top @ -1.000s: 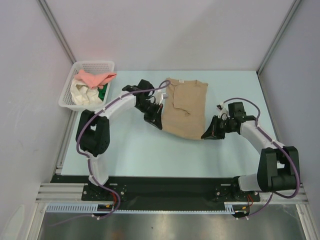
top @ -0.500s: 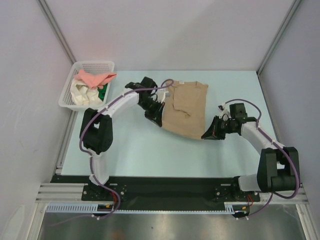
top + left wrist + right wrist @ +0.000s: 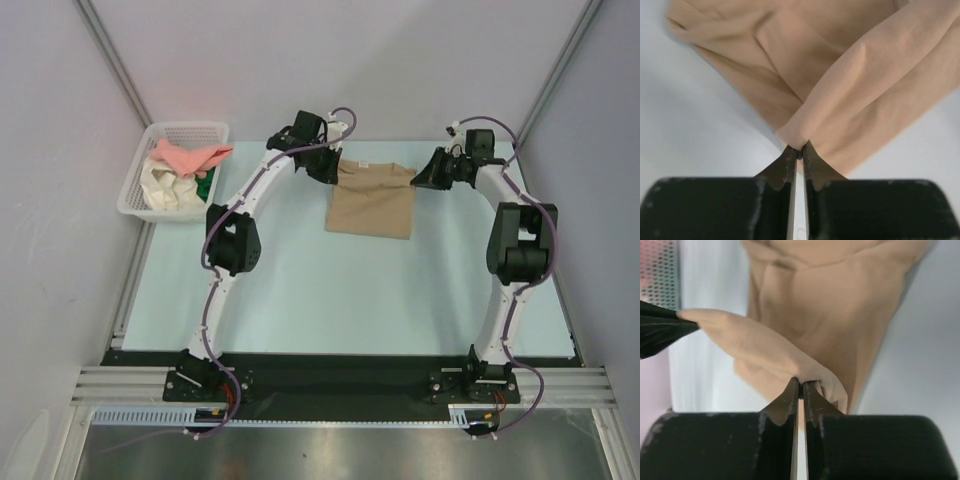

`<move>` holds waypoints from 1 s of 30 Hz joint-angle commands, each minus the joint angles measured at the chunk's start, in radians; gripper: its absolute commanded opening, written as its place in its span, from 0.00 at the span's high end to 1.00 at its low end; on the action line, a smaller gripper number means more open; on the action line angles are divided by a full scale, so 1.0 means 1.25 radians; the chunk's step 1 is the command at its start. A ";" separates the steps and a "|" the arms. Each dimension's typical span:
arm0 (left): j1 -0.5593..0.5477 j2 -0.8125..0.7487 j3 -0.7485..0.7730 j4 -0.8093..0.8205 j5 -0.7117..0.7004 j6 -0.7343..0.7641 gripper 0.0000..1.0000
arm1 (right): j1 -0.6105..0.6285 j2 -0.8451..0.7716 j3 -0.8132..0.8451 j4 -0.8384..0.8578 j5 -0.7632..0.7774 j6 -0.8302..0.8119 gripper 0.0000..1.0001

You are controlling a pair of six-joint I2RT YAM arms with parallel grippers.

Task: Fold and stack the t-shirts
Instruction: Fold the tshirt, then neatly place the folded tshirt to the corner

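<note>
The left pincer [image 3: 328, 172] and right pincer [image 3: 425, 180] each pinch the tan shirt [image 3: 372, 203] near the far edge of the bench [image 3: 300, 290]. Lowering both corners level should give a square fold.

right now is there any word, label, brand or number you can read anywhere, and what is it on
None: no text can be read in any view.
The tan t-shirt is plain cloth; any neck label is too small to make out from the top view.
The white mesh basket, the salmon-pink shirt in it, the left gripper, the right gripper and the table show no lettering.
</note>
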 commanded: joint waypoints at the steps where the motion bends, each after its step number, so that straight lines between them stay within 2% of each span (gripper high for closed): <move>1: 0.009 0.003 0.024 0.235 -0.142 -0.002 0.78 | -0.012 0.095 0.090 0.066 0.028 -0.013 0.93; 2: 0.009 0.015 0.029 0.323 -0.167 0.004 0.76 | -0.011 0.127 0.114 0.079 0.041 -0.011 0.76; 3: 0.009 0.020 0.039 0.360 -0.190 0.002 0.67 | -0.010 0.136 0.121 0.113 0.055 0.002 0.59; 4: 0.008 0.025 0.059 0.396 -0.209 0.002 0.36 | -0.007 0.143 0.124 0.131 0.055 0.013 0.44; 5: 0.006 0.020 0.066 0.447 -0.239 0.015 0.27 | -0.006 0.139 0.130 0.145 0.057 0.012 0.28; 8: 0.006 -0.025 0.019 0.492 -0.249 0.015 0.17 | -0.009 0.096 0.115 0.138 0.077 0.010 0.10; 9: 0.006 -0.084 -0.017 0.500 -0.243 0.011 0.14 | -0.013 0.070 0.100 0.115 0.070 -0.004 0.09; 11: 0.006 -0.148 -0.164 0.520 -0.215 0.013 0.13 | -0.023 0.049 0.077 0.067 0.056 -0.025 0.10; 12: 0.006 -0.213 -0.258 0.523 -0.166 0.013 0.13 | -0.024 0.039 0.042 0.055 0.048 -0.048 0.11; 14: 0.006 -0.261 -0.334 0.498 -0.118 0.019 0.16 | -0.028 0.018 0.001 0.045 0.032 -0.063 0.13; 15: 0.006 -0.277 -0.368 0.473 -0.060 0.020 0.16 | -0.033 0.012 -0.026 0.049 0.030 -0.064 0.14; 20: 0.012 -0.267 -0.333 0.186 0.096 0.037 0.16 | -0.033 0.005 -0.126 0.047 -0.006 -0.057 0.15; 23: 0.019 -0.255 -0.327 0.093 0.122 0.025 0.16 | -0.027 0.027 -0.127 0.042 -0.015 -0.052 0.16; 26: 0.034 -0.278 -0.388 0.094 0.162 -0.001 0.19 | -0.021 0.067 -0.094 0.031 -0.036 -0.049 0.18; 30: 0.041 -0.302 -0.485 0.139 0.146 -0.034 0.19 | -0.011 0.118 -0.057 0.028 -0.037 -0.037 0.20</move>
